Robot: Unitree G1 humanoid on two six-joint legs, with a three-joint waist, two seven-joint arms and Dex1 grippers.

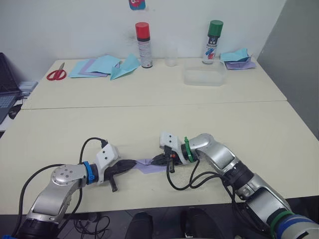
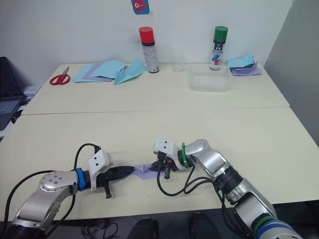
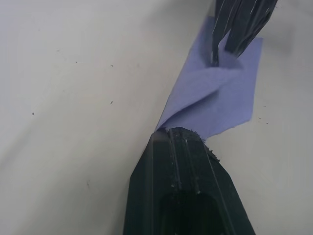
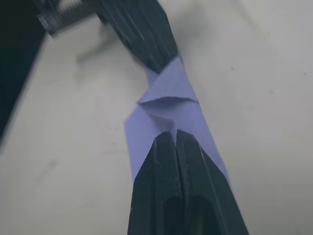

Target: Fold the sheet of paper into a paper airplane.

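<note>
A: The sheet of paper (image 1: 148, 166) lies partly folded on the desk (image 1: 149, 124), stretched between both end effectors.

B: The left end effector (image 1: 130, 163) pinches one end; the right end effector (image 1: 157, 160) is clamped on the opposite end.

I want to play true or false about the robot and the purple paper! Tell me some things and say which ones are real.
1. Both robot hands pinch the purple paper at once. True: the left hand holds one end and the right hand the other.
2. The scissors are blue. False: their handles are red.
3. The paper lies perfectly flat. False: it is folded and bunched up between the hands.
4. Two spray cans stand at the back of the table. True: one has a red cap, one a green cap.
5. The clear plastic box sits between the hands. False: it is far back, near the green-capped can.
</note>
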